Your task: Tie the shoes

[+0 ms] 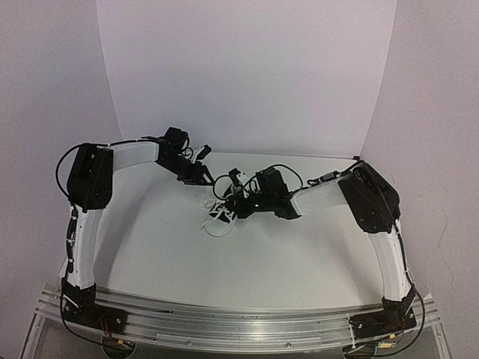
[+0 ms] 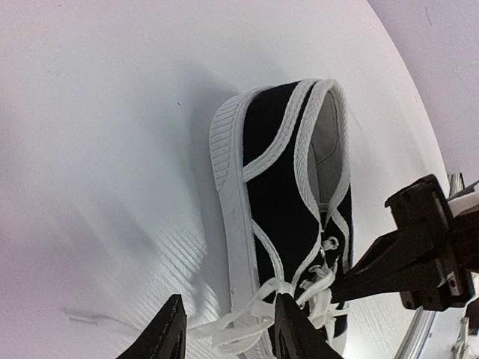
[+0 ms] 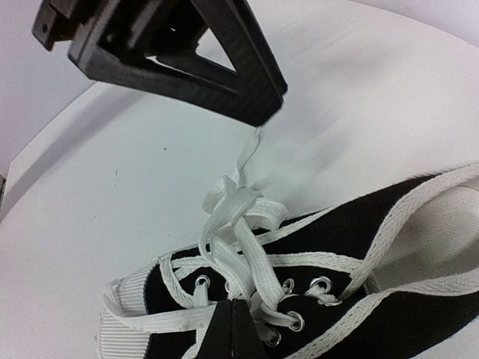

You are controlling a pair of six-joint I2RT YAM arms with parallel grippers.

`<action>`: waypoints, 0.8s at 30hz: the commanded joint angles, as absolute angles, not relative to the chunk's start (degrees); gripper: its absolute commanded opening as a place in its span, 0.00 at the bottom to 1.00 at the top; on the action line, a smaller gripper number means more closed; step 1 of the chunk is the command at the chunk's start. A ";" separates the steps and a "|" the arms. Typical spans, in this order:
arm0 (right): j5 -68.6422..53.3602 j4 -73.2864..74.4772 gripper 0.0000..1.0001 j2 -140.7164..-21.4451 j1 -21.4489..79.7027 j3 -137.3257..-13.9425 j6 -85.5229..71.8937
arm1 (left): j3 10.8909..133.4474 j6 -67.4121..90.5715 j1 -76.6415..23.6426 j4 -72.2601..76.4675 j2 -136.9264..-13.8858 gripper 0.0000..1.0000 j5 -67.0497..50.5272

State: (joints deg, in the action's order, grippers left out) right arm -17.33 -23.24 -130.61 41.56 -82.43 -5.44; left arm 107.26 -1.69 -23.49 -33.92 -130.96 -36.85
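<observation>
Left arm (image 1: 84,232) and right arm (image 1: 391,250) bow inward from their bases, wrists nearly meeting in the middle. Left gripper (image 2: 228,321) has its fingers apart. Right gripper (image 3: 232,325), just beside it, has fingers pressed together.

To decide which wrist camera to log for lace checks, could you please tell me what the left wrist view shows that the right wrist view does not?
Only the left wrist view shows the sneaker heel end and the gap between the fingers of the left gripper. Only the right wrist view shows the toe cap and a lace strand running up to the left gripper's tip. Both show the black sneaker, its white laces and both grippers, with the right gripper closed at the laces.
</observation>
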 commanded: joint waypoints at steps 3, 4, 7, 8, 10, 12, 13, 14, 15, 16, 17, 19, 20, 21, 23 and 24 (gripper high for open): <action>-17.14 -23.86 0.00 -128.91 42.28 -82.03 -6.86 | 100.16 16.38 -24.17 -27.66 -124.85 0.47 -36.48; -17.07 -23.91 0.00 -128.94 42.28 -82.03 -7.00 | 99.86 16.49 -24.41 -27.44 -124.94 0.48 -36.96; -17.16 -24.00 0.00 -129.10 42.28 -82.14 -7.13 | 99.79 14.58 -25.18 -27.46 -125.50 0.52 -36.89; -17.35 -24.02 0.00 -129.17 42.28 -82.32 -7.19 | 99.68 14.43 -25.28 -27.82 -126.02 0.53 -36.78; -17.64 -24.06 0.00 -129.39 42.38 -82.56 -7.21 | 99.25 14.66 -25.32 -28.23 -126.94 0.53 -37.15; -17.75 -24.08 0.00 -129.54 42.45 -82.77 -7.14 | 98.57 15.35 -25.32 -27.41 -127.32 0.53 -38.33; -17.66 -24.08 0.00 -129.60 42.45 -82.81 -7.19 | 98.22 15.99 -25.35 -26.52 -127.37 0.53 -39.13; -17.50 -24.08 0.00 -129.71 42.45 -82.94 -7.30 | 98.11 16.21 -25.52 -26.05 -127.35 0.53 -39.53; -17.35 -24.08 0.00 -129.80 42.45 -83.04 -7.43 | 98.17 16.18 -25.74 -25.83 -127.32 0.52 -39.71; -17.20 -24.08 0.00 -129.92 42.45 -83.15 -7.58 | 98.20 16.14 -25.92 -25.68 -127.29 0.52 -39.91; -17.06 -24.08 0.00 -130.11 42.45 -83.29 -7.82 | 98.12 16.08 -25.96 -25.79 -127.28 0.51 -40.15; -16.85 -24.08 0.00 -130.37 42.45 -83.64 -8.34 | 97.68 16.08 -25.95 -26.45 -127.17 0.50 -40.37; -16.75 -24.08 0.00 -130.52 42.45 -83.84 -8.68 | 97.25 16.04 -25.93 -26.56 -126.90 0.50 -40.52; -16.73 -24.07 0.00 -130.71 42.44 -84.05 -8.89 | 96.62 16.01 -25.96 -26.35 -126.50 0.50 -40.65; -16.66 -24.06 0.00 -130.98 42.47 -84.27 -9.26 | 95.44 15.97 -25.96 -25.74 -125.60 0.50 -41.02; -16.60 -24.06 0.00 -131.07 42.45 -84.30 -9.34 | 95.26 15.90 -25.94 -25.50 -125.44 0.50 -41.23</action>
State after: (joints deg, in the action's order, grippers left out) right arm -16.57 -23.50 -130.61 41.78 -82.42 -7.97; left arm 96.94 15.44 -25.68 -27.37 -126.89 -39.45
